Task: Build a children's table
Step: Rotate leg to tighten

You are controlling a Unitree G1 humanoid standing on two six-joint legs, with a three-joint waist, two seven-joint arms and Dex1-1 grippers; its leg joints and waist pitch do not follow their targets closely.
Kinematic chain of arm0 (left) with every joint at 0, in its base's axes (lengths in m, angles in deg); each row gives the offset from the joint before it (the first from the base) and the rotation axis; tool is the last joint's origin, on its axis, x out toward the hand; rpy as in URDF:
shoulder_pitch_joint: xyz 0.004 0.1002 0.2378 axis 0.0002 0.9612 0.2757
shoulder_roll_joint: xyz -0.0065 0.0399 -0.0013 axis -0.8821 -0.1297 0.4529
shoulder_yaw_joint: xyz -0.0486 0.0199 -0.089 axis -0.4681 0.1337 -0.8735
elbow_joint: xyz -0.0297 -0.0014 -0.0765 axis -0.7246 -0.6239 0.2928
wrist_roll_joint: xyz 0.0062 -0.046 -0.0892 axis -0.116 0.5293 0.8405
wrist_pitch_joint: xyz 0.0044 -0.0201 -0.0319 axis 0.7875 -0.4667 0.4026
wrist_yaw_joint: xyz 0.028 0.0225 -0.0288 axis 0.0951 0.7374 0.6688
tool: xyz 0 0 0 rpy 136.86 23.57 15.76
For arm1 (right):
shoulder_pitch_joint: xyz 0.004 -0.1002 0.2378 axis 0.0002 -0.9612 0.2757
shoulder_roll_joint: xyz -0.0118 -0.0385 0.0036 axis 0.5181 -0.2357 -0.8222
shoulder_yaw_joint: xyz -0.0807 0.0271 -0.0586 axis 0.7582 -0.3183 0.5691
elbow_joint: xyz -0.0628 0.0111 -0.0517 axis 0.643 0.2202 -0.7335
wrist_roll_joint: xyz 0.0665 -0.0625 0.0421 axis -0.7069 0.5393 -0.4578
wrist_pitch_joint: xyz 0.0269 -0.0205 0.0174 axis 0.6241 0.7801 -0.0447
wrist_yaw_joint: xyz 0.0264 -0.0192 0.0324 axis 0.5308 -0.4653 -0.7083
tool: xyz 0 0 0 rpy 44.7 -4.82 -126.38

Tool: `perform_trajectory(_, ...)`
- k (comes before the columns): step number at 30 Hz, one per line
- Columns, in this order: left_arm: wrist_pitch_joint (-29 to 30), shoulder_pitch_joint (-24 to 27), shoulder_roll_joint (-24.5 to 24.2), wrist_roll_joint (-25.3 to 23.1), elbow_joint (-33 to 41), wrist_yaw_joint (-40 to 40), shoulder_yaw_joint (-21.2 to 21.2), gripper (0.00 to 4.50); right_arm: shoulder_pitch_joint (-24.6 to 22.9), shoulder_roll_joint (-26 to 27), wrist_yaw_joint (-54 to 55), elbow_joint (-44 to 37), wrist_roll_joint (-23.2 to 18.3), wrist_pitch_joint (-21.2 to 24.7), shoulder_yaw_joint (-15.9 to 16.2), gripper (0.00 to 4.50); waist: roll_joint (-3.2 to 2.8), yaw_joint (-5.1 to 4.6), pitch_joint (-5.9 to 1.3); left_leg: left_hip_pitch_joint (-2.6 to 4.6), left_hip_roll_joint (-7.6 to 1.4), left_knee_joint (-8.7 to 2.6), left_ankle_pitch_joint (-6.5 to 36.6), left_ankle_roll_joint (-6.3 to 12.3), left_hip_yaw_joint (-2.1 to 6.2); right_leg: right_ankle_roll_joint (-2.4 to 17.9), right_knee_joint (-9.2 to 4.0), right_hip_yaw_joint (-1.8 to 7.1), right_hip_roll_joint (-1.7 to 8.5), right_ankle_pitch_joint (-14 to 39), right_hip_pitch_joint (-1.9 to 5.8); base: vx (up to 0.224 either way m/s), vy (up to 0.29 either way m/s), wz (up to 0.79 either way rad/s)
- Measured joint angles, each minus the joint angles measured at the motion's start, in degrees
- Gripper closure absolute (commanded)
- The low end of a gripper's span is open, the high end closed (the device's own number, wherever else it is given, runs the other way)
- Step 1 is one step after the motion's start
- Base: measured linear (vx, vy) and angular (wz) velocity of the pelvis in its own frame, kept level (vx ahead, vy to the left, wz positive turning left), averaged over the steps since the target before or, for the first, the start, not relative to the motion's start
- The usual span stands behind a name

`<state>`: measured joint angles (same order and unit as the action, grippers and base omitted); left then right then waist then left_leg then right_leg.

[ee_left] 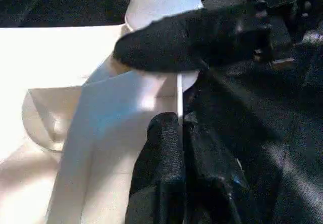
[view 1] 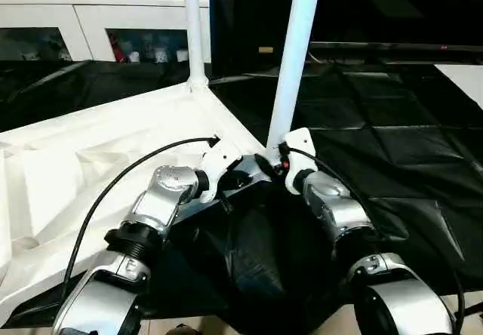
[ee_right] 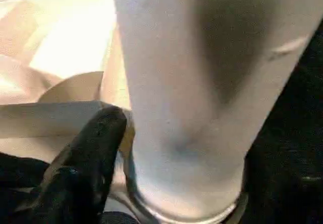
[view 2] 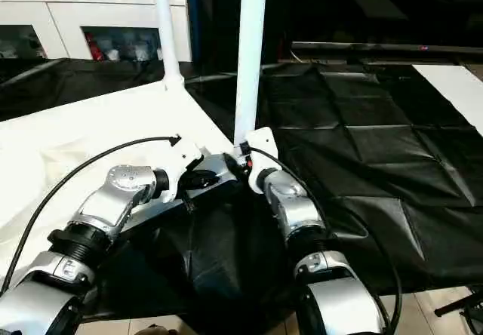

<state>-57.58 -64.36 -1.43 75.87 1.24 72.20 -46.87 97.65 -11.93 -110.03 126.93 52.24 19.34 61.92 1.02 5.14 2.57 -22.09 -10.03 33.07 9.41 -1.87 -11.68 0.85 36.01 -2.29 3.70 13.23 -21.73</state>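
A: Status. Table top lies underside up on the black sheet. Near leg stands upright in the corner socket closest to the robot. A second leg is upright in the socket at the next corner, farther back, toward the white cabinet.

B: Grippers?

A: Left gripper is clenched, fingers pressed together, the top's thin edge between them, resting against the top's corner just beside the near leg's base. Right gripper sits at the base of the near leg. One black finger touches the socket rim. Can't tell whether it is clamped on the leg or released.

B: Risks?

A: My read: the leg may not be fully seated. The wrist view shows the socket rim around the tube, but not how deep the tube goes. If the right gripper pulls away while the fit is loose, the leg could lean or drop toward the sheet.

B: Anything else?

A: Both wrists crowd the same corner. A sideways exit by either arm could knock the near leg or nudge the other gripper. The left forearm's cable runs over the top near the corner, so a fast retract might snag the edge and drag the top, disturbing the far leg too.

B: Call?

A: Push straight down the socket axis, then back off slowly along it.
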Motion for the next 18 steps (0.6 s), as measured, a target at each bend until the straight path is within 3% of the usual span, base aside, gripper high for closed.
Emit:
perform_trajectory(1, -0.15, 0.02, -0.23, 0.04, 0.0, 0.52, -0.05, 4.5, -0.01, -0.06, -0.79, -0.01, 0.0, -0.11, 0.0, 0.64, 0.01, -0.02, 0.0, -0.02, 0.0, -0.01, 0.0, 0.0, 0.0, 0.0, -0.01, -0.01, 0.0, 0.0, -0.01, 0.0, 0.0, 0.0)
perform_trajectory(3, -0.84, 0.33, -1.2, 0.54, 0.26, 2.23, -0.05, 4.5, -0.3, -0.48, -3.5, -0.29, 0.01, -0.7, 0.39, 0.56, 0.01, -0.09, 0.0, -0.02, -0.02, -0.08, 0.0, 0.0, 0.0, -0.04, -0.04, -0.01, -0.04, 0.02, -0.04, 0.0, 0.0, 0.0)
perform_trajectory(8, -2.43, 1.99, -4.67, 1.84, 2.21, 7.25, -0.15, 4.5, -1.86, -3.66, -13.78, -2.9, -0.01, -1.48, 3.14, 0.56, -0.03, -0.07, 0.03, -0.08, -0.28, -0.13, 0.0, -0.01, 0.02, -0.1, -0.05, -0.08, -0.29, 0.06, -0.14, 0.0, 0.0, 0.0)
perform_trajectory(12, -4.22, 3.79, -7.98, 3.67, 4.12, 14.25, 0.14, 4.5, -4.25, -7.74, -25.52, -7.11, -1.48, -1.2, 6.14, 0.56, -0.04, 0.26, 0.05, -0.13, -0.31, -0.13, 0.0, -0.01, 0.02, -0.14, -0.06, -0.11, -0.3, 0.09, -0.17, 0.0, 0.0, 0.0)
perform_trajectory(18, -4.83, 5.12, -11.08, 5.23, 6.11, 20.82, 1.12, 4.5, -5.22, -11.32, -36.24, -9.99, -2.36, -0.59, 8.18, 0.56, 0.16, 0.95, 0.17, -0.18, -0.3, 0.0, 0.0, -0.01, 0.0, -0.13, -0.06, -0.09, -0.26, 0.08, -0.15, 0.0, 0.0, 0.0)
